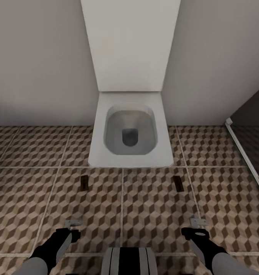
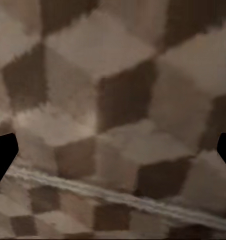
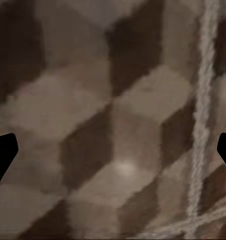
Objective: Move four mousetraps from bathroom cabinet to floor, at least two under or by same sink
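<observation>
Both grippers, left (image 1: 72, 224) and right (image 1: 198, 222), hung low over the floor (image 1: 152, 206), jaws spread and empty. Two small dark shapes, probably mousetraps (image 1: 83, 183) (image 1: 178, 183), lay on the tiles just before the toilet (image 1: 131, 131), well apart.

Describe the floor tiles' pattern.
Brown, beige and cream 3D cubes on the bathroom floor, clearest in the head view.

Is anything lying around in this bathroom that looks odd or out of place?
Yes: two small brown mousetraps lie on the patterned floor in front of the toilet, one at its left corner, one at its right. Odd things for a bathroom floor. Nothing looks spilled or broken.
</observation>
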Motion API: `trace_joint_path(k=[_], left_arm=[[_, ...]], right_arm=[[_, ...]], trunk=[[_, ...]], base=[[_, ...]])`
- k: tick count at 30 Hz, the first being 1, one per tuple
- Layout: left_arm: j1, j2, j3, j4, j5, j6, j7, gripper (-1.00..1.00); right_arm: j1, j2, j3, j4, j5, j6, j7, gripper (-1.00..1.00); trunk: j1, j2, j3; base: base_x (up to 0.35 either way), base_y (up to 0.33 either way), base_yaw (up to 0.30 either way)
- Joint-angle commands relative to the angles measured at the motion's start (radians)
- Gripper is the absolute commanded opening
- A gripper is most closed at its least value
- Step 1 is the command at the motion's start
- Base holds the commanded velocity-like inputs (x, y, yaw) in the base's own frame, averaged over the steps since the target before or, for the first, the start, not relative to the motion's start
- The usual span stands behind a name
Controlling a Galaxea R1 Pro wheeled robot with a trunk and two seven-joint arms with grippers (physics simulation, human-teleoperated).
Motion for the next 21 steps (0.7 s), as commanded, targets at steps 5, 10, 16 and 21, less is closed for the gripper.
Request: trace_joint_path(k=[5,10,16,21], left_arm=[[0.0,0.0,-0.005,-0.002,0.011,0.001,0.007,1.0],[0.0,-0.001,-0.005,-0.002,0.011,-0.001,0.007,1.0],[0.0,-0.001,-0.004,-0.002,0.012,-0.002,0.007,1.0],[0.0,-0.001,-0.004,-0.002,0.012,-0.002,0.006,1.0]], right_arm=[[0.0,0.0,0.008,-0.002,-0.01,0.006,-0.005,1.0],[0.0,0.0,0.008,-0.002,-0.01,0.006,-0.005,1.0],[0.0,0.0,0.008,-0.002,-0.01,0.006,-0.005,1.0],[0.0,0.0,0.008,-0.002,-0.01,0.006,-0.005,1.0]], trunk=[[-0.001,0.0,-0.001],[-0.001,0.0,-0.001],[-0.001,0.0,-0.001],[-0.001,0.0,-0.001]], base=[[-0.347,0.0,0.0],[-0.347,0.0,0.0],[-0.332,0.0,0.0],[-0.152,0.0,0.0]])
